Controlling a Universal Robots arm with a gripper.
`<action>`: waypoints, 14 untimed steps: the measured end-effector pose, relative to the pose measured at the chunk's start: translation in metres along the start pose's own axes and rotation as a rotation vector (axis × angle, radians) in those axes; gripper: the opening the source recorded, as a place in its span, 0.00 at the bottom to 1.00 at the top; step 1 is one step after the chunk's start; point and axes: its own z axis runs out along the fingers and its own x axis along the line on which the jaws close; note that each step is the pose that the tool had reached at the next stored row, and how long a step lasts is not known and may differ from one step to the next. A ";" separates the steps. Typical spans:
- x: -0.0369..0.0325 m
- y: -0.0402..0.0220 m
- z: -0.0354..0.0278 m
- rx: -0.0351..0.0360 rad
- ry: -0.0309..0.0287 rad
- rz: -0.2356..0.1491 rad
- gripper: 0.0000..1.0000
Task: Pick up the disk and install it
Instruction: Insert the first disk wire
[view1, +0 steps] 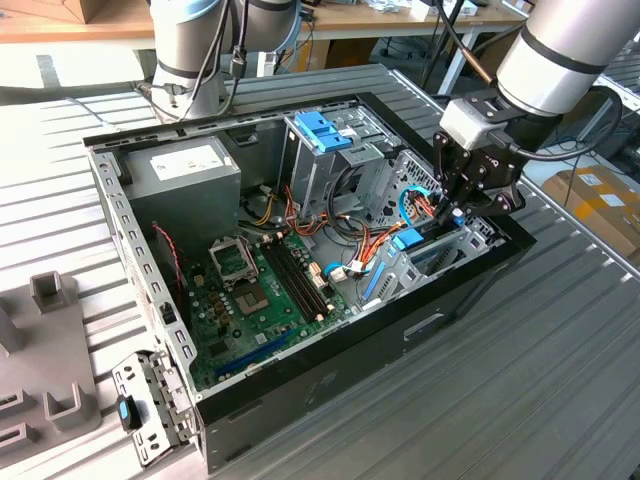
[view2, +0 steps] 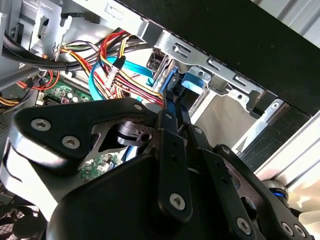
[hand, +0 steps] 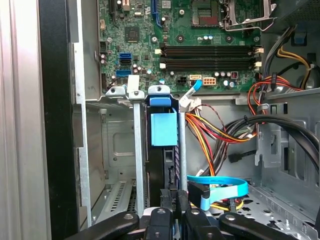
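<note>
An open desktop computer case lies on its side on a ribbed metal worktop, with the motherboard facing up. The gripper reaches into the case at the edge nearest the exterior view's right, above the drive bay that lines that wall.

The disk stands on edge in a slot of that bay. In the first wrist view it shows as a dark, narrow slab seen edge-on between two upright silver metal bay rails, topped by a light blue plastic tab and a blue bracket end where it meets the bay's rim. Its label face is hidden. In the exterior view the same blue tab sits just below the gripper.

The black fingers are drawn together at the near end of the disk, as the first wrist view shows; in the second wrist view they close on a blue rail at the bay's wall.

A flat light blue data cable and bundles of red, yellow and orange wires lie just beside the disk. A grey power supply sits in the case's far corner, and a blue bracket stands atop the tall drive cage.
</note>
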 end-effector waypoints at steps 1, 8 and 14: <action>0.0000 0.0000 0.0000 0.0000 0.0000 0.000 0.23; -0.0002 -0.0001 -0.0062 0.0000 0.0000 0.000 0.30; -0.0047 0.0000 -0.0064 0.0000 -0.0001 0.000 0.22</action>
